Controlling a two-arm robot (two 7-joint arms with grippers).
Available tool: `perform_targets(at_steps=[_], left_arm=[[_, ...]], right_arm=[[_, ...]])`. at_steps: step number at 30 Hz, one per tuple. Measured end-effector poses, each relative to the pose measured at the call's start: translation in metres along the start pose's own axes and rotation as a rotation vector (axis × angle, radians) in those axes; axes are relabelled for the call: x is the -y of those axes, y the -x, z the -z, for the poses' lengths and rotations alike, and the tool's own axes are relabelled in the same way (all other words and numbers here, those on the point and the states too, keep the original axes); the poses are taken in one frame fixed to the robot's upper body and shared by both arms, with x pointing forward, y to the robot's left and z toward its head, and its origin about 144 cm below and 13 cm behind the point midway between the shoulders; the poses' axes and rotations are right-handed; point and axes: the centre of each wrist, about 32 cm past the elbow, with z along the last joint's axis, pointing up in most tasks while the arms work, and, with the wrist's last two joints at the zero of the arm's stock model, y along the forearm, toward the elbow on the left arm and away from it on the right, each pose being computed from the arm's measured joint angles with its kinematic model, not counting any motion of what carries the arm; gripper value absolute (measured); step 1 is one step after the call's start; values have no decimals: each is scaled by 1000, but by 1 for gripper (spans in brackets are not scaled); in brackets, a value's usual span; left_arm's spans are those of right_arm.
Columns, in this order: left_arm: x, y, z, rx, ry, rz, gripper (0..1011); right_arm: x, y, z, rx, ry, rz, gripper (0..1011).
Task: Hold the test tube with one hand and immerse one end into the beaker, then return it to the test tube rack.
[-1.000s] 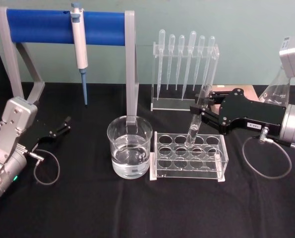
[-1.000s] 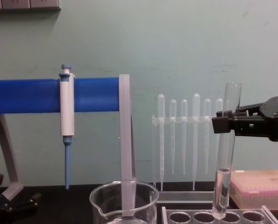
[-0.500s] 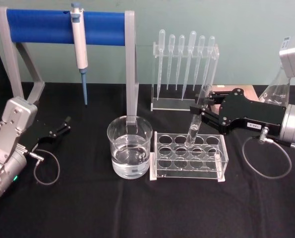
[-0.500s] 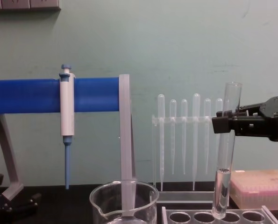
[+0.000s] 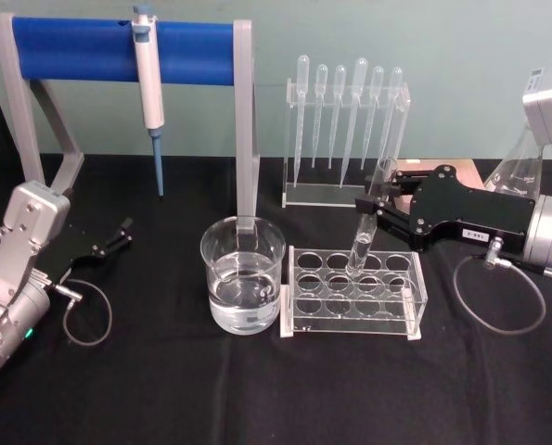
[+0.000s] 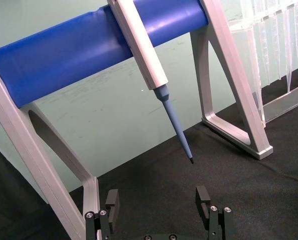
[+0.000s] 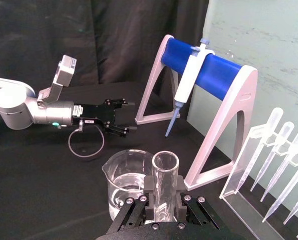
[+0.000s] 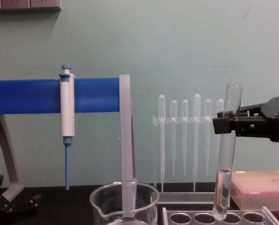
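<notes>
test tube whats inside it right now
The test tube holds clear liquid in its lower part; above that it looks empty. The right gripper covers a short stretch near the top.

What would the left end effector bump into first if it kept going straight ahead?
Probably the pipette's blue tip, hanging just ahead of the left end effector. Depth is unclear, so it might slip underneath instead.
</notes>
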Motion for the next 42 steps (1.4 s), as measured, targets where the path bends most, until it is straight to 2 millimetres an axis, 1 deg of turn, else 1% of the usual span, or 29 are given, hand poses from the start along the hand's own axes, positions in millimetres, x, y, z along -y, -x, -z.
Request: perform_targets(at_steps=[42], left_arm=[[0,0,0,0,0,0,1000]], right_arm=[[0,0,0,0,0,0,238]])
